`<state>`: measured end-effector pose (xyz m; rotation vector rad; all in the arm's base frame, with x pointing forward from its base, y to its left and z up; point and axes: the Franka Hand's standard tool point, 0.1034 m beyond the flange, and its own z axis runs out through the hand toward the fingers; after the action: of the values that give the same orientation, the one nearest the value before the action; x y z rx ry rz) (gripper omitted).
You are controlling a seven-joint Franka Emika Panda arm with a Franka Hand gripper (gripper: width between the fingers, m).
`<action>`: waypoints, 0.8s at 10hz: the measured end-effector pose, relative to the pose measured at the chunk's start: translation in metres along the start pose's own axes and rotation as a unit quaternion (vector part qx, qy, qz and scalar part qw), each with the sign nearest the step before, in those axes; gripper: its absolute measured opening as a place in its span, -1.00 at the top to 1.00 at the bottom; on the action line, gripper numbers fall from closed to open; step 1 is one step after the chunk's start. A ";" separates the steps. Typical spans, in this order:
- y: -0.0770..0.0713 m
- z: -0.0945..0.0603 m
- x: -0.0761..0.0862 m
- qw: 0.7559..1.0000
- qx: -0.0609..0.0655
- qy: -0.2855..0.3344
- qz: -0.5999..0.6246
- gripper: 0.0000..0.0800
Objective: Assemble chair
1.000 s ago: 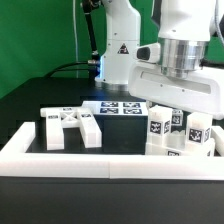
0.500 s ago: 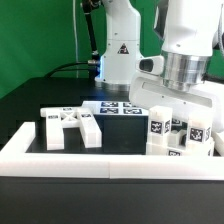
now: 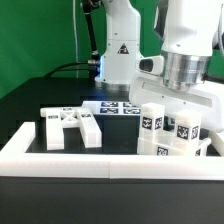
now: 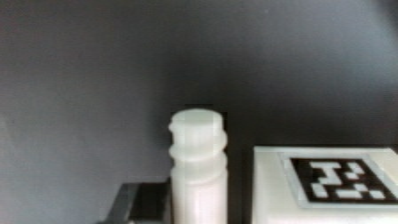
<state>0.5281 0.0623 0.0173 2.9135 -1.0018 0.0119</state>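
Observation:
The chair's loose white parts lie in two groups. The X-braced frame (image 3: pixel 70 125) rests flat at the exterior view's left. Several upright tagged blocks (image 3: pixel 170 135) stand together at the exterior view's right. My gripper (image 3: pixel 173 110) has come down onto that cluster, and its fingertips are hidden among the blocks. In the wrist view a white rod-shaped chair part (image 4: pixel 199 160) with a ridged rounded end sits between the jaws of my gripper (image 4: pixel 199 208), which is shut on it. A tagged white block (image 4: pixel 329 185) lies right beside the rod.
A long low white rail (image 3: pixel 100 158) runs along the front and up the left side. The marker board (image 3: pixel 118 107) lies behind the frame. The arm's base (image 3: pixel 120 50) stands at the back, with a green backdrop behind it.
The jaws have closed from wide open onto the rod-shaped part. The tagged blocks at the exterior view's right have shifted slightly to the left and stand closer together.

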 end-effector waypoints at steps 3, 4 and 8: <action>0.012 -0.033 0.003 1.000 0.014 -0.025 -0.011 0.35; 0.019 -0.042 0.004 0.999 0.010 -0.048 -0.011 0.35; 0.034 -0.047 -0.003 0.981 -0.014 -0.195 0.009 0.35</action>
<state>0.5052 0.0404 0.0659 2.9422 -1.0622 -0.5866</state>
